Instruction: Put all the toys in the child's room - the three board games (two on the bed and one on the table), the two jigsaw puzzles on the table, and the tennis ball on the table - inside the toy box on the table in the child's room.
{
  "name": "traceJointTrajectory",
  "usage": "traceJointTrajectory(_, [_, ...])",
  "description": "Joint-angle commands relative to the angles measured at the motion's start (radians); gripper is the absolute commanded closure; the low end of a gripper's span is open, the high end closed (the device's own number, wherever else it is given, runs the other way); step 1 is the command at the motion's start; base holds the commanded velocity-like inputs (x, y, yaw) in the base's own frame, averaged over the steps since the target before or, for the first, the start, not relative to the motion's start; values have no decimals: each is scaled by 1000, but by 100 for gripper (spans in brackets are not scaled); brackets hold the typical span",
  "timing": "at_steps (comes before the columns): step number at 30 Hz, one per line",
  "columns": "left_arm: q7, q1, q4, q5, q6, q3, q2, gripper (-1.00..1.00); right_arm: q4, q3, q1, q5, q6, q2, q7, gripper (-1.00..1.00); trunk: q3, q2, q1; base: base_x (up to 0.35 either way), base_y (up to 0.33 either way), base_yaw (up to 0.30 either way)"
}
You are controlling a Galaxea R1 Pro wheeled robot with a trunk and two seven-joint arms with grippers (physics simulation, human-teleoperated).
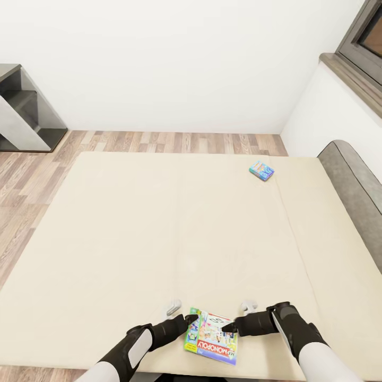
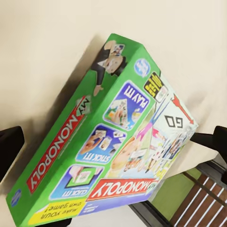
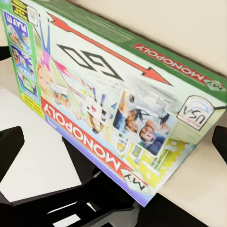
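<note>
Low in the frame, the left gripper [image 1: 192, 319] and right gripper [image 1: 229, 327] press in from either side on the green-edged Monopoly board game [image 1: 211, 335], squeezed between them at the bed [image 1: 132, 239] edge, teal board game [image 1: 261, 170] upper right.

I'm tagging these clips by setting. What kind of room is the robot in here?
Most likely a bedroom: a wide cream bed with a grey padded headboard fills a white-walled room with a wood-plank floor. Two board games lie on it, a My Monopoly box and a small blue box, hinting at a child's room.
</note>
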Motion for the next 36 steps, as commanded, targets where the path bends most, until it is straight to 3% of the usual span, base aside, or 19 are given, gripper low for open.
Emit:
traceJointTrajectory(1, [1,0,-1,8,5,-4,0,-100,-1,-7,0,9,6,3,8,-100,-1,-1,0,0,0,0])
traceJointTrajectory(13, [2,0,-1,8,6,-4,-5,-100,-1,-6,0,9,7,17,9,-100,-1,-1,0,0,0,0])
traceJointTrajectory(36, [3,0,-1,8,9,-4,-11,-100,-1,-5,0,9,8,20,12,-100,-1,-1,0,0,0,0])
